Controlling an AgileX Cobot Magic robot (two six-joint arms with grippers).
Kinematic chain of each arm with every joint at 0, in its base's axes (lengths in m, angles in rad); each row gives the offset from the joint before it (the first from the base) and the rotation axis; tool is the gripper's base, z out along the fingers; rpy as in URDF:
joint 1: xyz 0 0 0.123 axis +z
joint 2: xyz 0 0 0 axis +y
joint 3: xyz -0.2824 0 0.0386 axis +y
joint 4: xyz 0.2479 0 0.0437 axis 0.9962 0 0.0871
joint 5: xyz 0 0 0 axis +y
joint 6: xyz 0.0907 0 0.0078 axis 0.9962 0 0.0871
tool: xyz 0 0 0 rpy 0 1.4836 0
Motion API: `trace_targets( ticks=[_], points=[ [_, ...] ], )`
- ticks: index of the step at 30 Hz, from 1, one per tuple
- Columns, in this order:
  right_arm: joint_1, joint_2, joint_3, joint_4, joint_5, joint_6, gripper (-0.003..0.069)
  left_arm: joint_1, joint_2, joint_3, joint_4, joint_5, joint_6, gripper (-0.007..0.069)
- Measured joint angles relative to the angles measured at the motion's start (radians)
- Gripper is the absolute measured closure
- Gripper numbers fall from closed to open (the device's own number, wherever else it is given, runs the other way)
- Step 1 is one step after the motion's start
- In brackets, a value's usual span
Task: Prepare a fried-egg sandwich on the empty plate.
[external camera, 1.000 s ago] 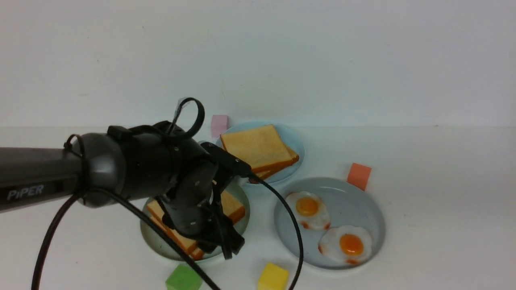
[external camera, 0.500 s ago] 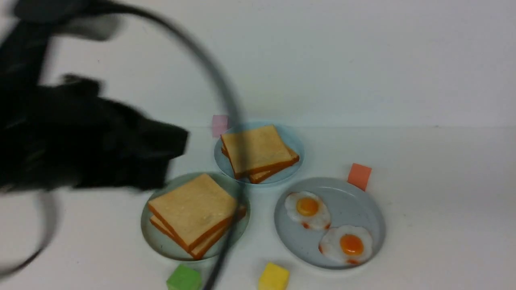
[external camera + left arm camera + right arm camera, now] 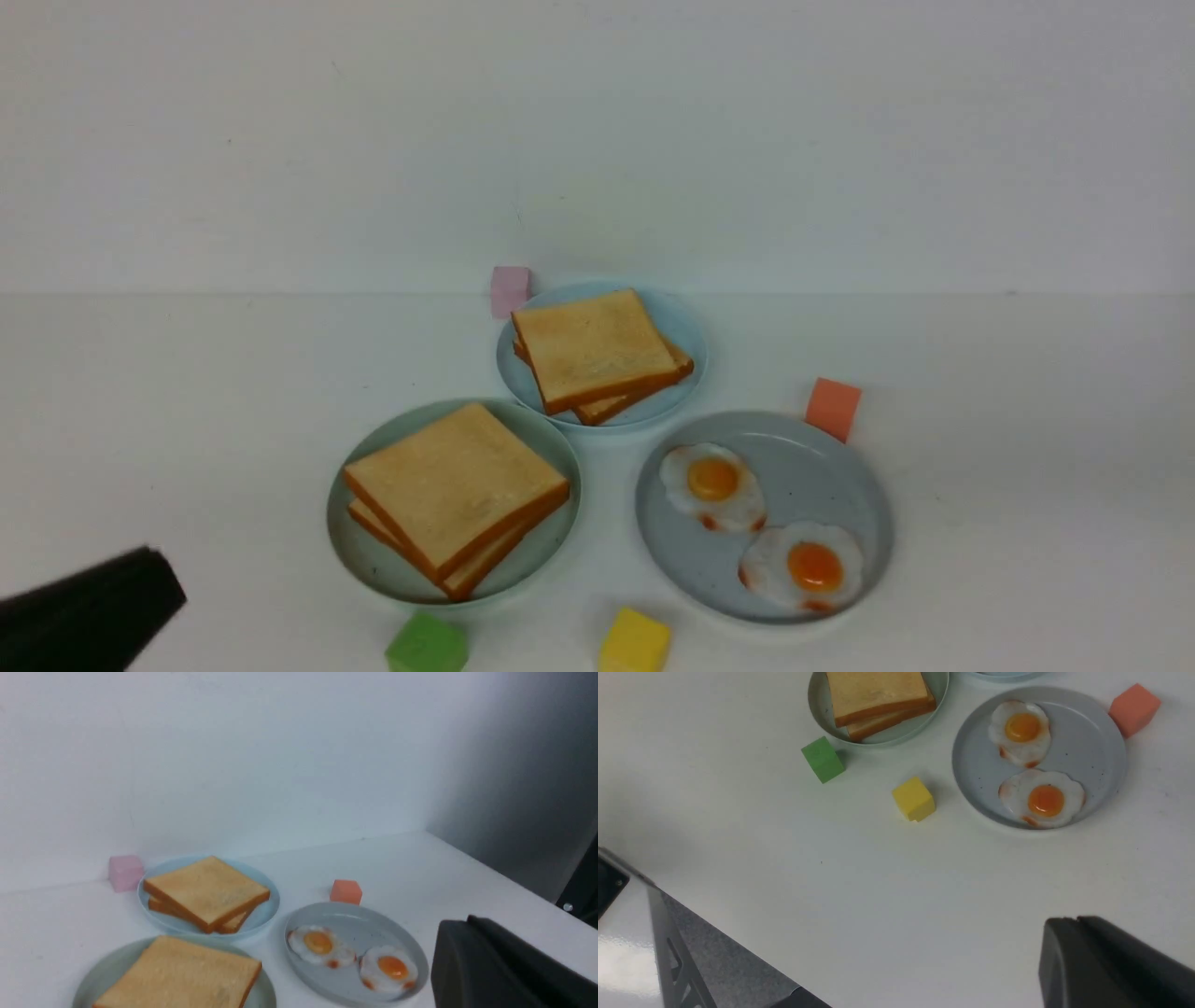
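The fried-egg sandwich [image 3: 457, 485] is two golden toast slices stacked on the pale mint-green plate [image 3: 373, 560]; no egg shows between them. It also shows in the left wrist view [image 3: 182, 975] and the right wrist view [image 3: 873, 690]. My left gripper [image 3: 163, 579] is at the near left corner, well clear of the plate; its black fingers [image 3: 467, 926] are pressed together and empty. My right gripper [image 3: 1064, 921] is out of the front view, high over bare table near the front edge, with its fingers together and empty.
A light-blue plate [image 3: 686, 327] behind holds another toast pile [image 3: 593, 345]. A grey-blue plate [image 3: 831, 476] on the right holds two fried eggs [image 3: 712, 485]. Pink [image 3: 509, 289], orange [image 3: 832, 407], green [image 3: 427, 644] and yellow [image 3: 634, 642] cubes lie around the plates.
My left arm has pulled back from over the mint-green plate to the near left corner. The top toast slice it covered now lies in full view on the stack.
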Motion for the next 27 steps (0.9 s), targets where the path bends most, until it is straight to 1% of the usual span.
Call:
trace_targets(
  ticks=[8,12,15,16,17,18,20,21,22,23,24,25,27],
  points=[
    [0.000,0.000,0.006,0.000,-0.001,0.000,0.0597,0.000,-0.001,0.075,-0.003,-0.001,0.000,0.0638],
    [0.000,-0.009,0.059,0.002,-0.003,0.000,0.0590,0.000,-0.001,0.092,-0.003,0.023,0.000,0.0638],
    [-0.029,-0.023,0.125,0.000,-0.003,0.000,0.0587,0.000,-0.001,0.093,-0.003,0.043,-0.001,0.0638],
    [-0.067,-0.033,0.159,-0.034,-0.004,0.000,0.0586,0.000,-0.001,0.093,-0.003,0.050,-0.002,0.0638],
    [-0.067,-0.035,0.159,-0.040,-0.004,0.000,0.0586,0.000,-0.001,0.093,-0.003,0.051,-0.002,0.0638],
    [-0.111,-0.050,0.186,-0.068,-0.014,0.005,0.0587,0.000,-0.001,0.094,-0.003,0.053,-0.003,0.0638],
    [-0.173,-0.086,0.228,-0.083,-0.056,0.012,0.0597,0.000,-0.001,0.094,-0.003,0.056,-0.003,0.0638],
    [-0.228,-0.115,0.270,-0.083,-0.100,0.012,0.0615,0.000,-0.001,0.094,-0.003,0.058,-0.003,0.0638],
    [-0.271,-0.150,0.305,-0.083,-0.164,0.010,0.0631,0.000,-0.001,0.094,-0.003,0.059,-0.003,0.0638],
    [-0.368,-0.205,0.397,-0.079,-0.281,-0.011,0.0659,0.000,-0.001,0.094,-0.003,0.062,-0.003,0.0638],
    [-0.368,-0.205,0.397,-0.076,-0.300,-0.016,0.0662,0.000,-0.001,0.094,-0.003,0.062,-0.003,0.0638],
    [-0.459,-0.267,0.498,-0.064,-0.415,-0.048,0.0669,0.000,-0.001,0.094,-0.003,0.064,-0.003,0.0638],
    [-0.588,-0.358,0.654,-0.023,-0.596,-0.106,0.0671,0.000,-0.001,0.094,-0.003,0.065,-0.003,0.0638]
  ],
)
